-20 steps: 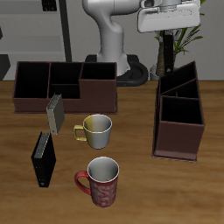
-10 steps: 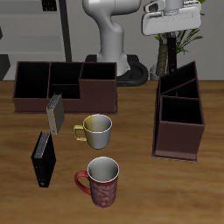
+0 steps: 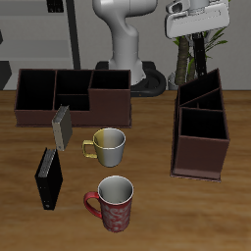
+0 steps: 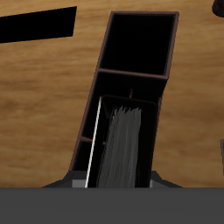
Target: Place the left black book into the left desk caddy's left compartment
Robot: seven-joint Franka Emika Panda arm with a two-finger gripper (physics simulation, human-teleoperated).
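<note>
My gripper is high at the back of the table, above the left desk caddy, a dark brown box with several compartments. In the wrist view the gripper is shut on the left black book, which hangs edge-down with its pages showing. The book hangs over the caddy, above one compartment, clear of its walls. In the exterior view the book is hard to tell from the plant behind it.
A second desk caddy stands at the back on the other side. Two more books stand in front of it. A white mug with a yellow handle and a patterned red mug sit mid-table.
My gripper has drifted a little sideways with the book, further over the left desk caddy. Nothing on the table has moved.
</note>
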